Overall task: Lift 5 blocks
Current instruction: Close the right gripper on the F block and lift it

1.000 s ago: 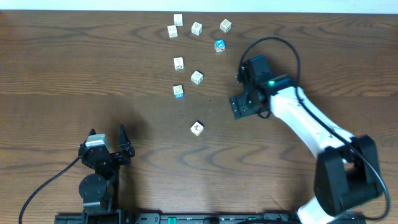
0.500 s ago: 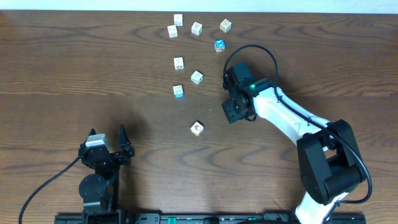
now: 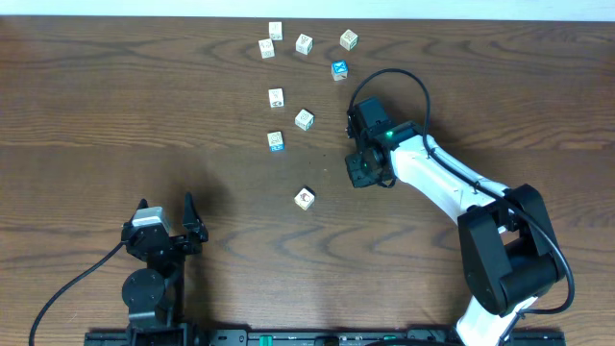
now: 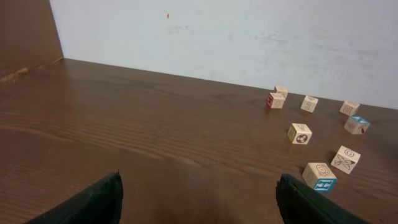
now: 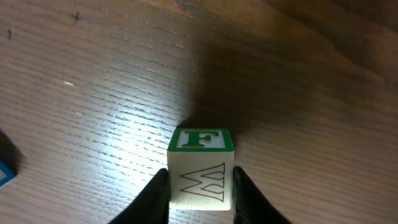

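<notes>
Overhead, left gripper [image 3: 166,213] sat at lower left of frame, jaws wide apart, holding nothing. Every block lay well apart from it, up and to the right.

Loose blocks on the wooden table [image 3: 115,96], left to right:
- light-blue-edged block [image 3: 276,141] near centre
- red-brown-marked block [image 3: 305,198] below it
- blue X block [image 3: 338,69] toward upper centre

Right gripper [image 5: 200,180] stood just right of centre, clearly the nearer arm; from above it hid its own block.

Wrist view: green-F block [image 5: 200,165] sat at lower centre, directly between the fingers [image 5: 158,196]. Its faces were square to them, base on the table, W face up. Both fingers appeared to touch its side faces, so clamped on it, not yet raised. It is a cube, so no long axis to align.

Judgement: grip looked centred; next move calls for a straight vertical lift.
</notes>
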Controlling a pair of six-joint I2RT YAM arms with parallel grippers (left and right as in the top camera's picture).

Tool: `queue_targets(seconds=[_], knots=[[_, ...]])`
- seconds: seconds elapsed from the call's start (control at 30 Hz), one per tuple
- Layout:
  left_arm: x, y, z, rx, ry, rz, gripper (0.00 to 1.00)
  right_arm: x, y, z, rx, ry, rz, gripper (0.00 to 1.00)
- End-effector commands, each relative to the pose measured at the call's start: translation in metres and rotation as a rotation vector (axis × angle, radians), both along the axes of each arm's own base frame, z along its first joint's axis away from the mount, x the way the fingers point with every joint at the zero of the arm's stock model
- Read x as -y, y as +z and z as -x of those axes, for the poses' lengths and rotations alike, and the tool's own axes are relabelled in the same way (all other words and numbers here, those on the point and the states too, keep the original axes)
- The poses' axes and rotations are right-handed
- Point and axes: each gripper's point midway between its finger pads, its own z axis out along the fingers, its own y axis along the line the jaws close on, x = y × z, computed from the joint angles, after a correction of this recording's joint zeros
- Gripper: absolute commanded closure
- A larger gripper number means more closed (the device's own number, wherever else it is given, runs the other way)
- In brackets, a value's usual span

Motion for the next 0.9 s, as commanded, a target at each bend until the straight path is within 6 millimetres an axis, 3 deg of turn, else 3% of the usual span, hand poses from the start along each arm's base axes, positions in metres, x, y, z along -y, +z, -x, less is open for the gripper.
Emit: queue_targets(seconds=[0.0,0.2,0.53,0.73,0.87], knots=[[-0.002,-0.016,0.001,-0.049,0.013,0.007,0.21,0.005,-0.009,0.007,-0.028,-0.079,0.011,0.83],[-0.002,-0.016,0.001,-0.049,0.013,0.007,0.21,0.004,-0.008,0.021,-0.070,-0.109,0.024,0.94],[-0.002,-0.016,0.001,-0.049,0.013,0.007,0.21,-0.033,0.015,0.058,-0.085,-0.114,0.005,0.91],[-0.002,-0.016,0.001,-0.049,0.013,0.007,0.21,-0.052,0.014,0.065,-0.027,-0.099,0.024,0.85],[-0.002,-0.016,0.001,-0.049,0.013,0.007,0.21,-0.048,0.010,0.064,-0.004,-0.115,0.046,0.83]])
